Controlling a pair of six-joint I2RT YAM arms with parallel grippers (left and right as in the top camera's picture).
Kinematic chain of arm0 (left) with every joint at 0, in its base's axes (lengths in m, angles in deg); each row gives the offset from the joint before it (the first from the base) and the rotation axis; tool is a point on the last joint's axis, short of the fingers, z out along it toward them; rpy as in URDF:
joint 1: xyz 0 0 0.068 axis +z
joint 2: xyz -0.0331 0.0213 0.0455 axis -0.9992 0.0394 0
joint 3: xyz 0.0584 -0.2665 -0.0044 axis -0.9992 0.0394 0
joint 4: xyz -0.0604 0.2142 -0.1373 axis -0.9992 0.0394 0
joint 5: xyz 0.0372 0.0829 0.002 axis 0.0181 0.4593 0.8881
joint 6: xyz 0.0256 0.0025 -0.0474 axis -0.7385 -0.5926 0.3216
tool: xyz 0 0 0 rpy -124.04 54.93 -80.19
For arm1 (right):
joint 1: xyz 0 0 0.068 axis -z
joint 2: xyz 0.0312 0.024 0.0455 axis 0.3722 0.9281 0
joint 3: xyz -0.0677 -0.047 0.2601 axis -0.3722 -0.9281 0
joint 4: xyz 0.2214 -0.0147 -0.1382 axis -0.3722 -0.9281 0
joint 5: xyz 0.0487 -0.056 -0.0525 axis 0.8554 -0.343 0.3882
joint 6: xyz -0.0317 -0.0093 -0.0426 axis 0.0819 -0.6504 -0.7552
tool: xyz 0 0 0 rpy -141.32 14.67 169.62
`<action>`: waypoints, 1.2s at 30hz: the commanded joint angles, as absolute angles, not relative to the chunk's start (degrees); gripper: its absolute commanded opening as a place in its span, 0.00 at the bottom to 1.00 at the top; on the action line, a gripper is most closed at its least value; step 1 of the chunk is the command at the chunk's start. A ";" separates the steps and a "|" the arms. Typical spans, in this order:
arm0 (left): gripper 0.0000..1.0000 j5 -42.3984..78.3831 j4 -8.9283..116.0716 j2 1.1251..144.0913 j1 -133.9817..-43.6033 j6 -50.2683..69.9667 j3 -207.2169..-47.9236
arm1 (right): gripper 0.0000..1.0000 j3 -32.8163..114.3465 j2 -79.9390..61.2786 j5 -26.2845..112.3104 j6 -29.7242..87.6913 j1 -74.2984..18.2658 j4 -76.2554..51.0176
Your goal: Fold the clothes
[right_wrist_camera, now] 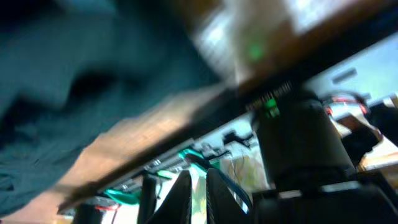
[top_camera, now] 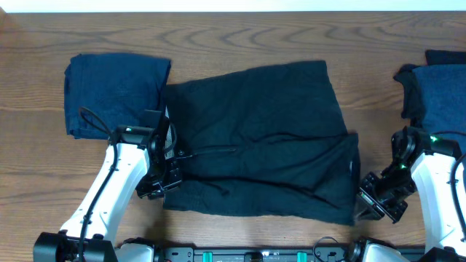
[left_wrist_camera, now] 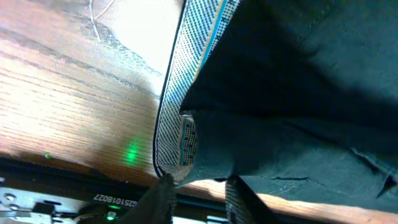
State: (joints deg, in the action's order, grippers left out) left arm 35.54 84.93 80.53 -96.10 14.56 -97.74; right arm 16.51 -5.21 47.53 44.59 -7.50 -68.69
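Blue shirt is folded, black pants only half folded. Left hand is slightly open at its edge; right hand is too blurry to tell.

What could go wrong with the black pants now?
The black pants have their pale dotted edge right at the fingertips of the left gripper, so it might snag and pull the fold open when that arm lifts. The right gripper sits right beside the pants' right edge and could drag them too. The folded blue pile is close by; a wide swing might bump it.
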 commanded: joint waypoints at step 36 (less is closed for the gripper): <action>0.06 28.48 67.13 90.19 -95.93 7.76 -109.21 | 0.01 32.34 9.26 51.37 26.78 -26.56 -31.40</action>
